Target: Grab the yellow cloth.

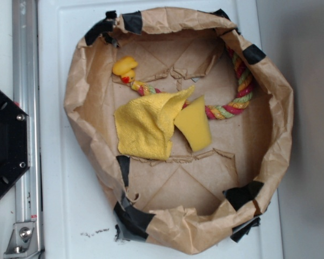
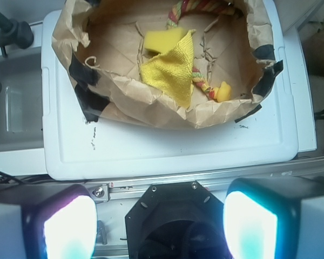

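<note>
The yellow cloth [image 1: 146, 125] is a fuzzy bright-yellow rag with one corner folded over. It lies in the middle of a brown paper basin [image 1: 81, 86]. It also shows in the wrist view [image 2: 170, 73], far from the fingers. My gripper [image 2: 159, 226] is open and empty, high above the robot's black base, well short of the basin. Its two fingers [image 2: 70, 229] glow at the bottom corners of the wrist view. The gripper is out of the exterior view.
A smooth yellow sponge wedge [image 1: 194, 127] touches the cloth's right side. A small yellow rubber duck [image 1: 125, 68] and a coloured rope [image 1: 240, 89] lie behind it. The basin stands on a white lid [image 2: 167, 145]. The black robot base [image 1: 2, 143] and a metal rail [image 1: 26, 65] are at left.
</note>
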Available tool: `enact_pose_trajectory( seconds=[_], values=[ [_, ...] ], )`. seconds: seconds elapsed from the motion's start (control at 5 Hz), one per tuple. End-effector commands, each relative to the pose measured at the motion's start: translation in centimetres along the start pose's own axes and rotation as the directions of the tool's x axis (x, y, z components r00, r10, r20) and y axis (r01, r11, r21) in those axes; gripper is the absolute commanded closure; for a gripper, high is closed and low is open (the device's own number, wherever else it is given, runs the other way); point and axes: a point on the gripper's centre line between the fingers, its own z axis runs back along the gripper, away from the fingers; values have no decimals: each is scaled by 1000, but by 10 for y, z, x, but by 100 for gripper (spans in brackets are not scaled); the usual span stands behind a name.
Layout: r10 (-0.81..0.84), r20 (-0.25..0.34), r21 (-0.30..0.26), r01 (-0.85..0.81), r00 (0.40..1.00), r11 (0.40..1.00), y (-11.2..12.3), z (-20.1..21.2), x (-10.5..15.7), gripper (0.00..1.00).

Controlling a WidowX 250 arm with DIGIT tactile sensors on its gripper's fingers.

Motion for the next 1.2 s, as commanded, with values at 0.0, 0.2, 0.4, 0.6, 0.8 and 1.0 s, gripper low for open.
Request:
enact_pose_trajectory(
  seconds=[0.0, 0.2, 0.4, 0.6, 0.8, 1.0],
  values=[
    [0, 0, 0, 0, 1000, 1000, 0, 0, 0, 0],
    [17, 60, 29, -19, 998, 999, 9, -23, 38, 0],
    [66, 51, -15, -66, 996, 998, 24, -49, 75, 0],
    [111, -26, 20, -111, 993, 994, 33, -81, 106, 0],
    [92, -109, 85, -83, 990, 993, 31, -119, 118, 0],
    [120, -139, 84, -109, 983, 990, 13, -171, 121, 0]
  ],
)
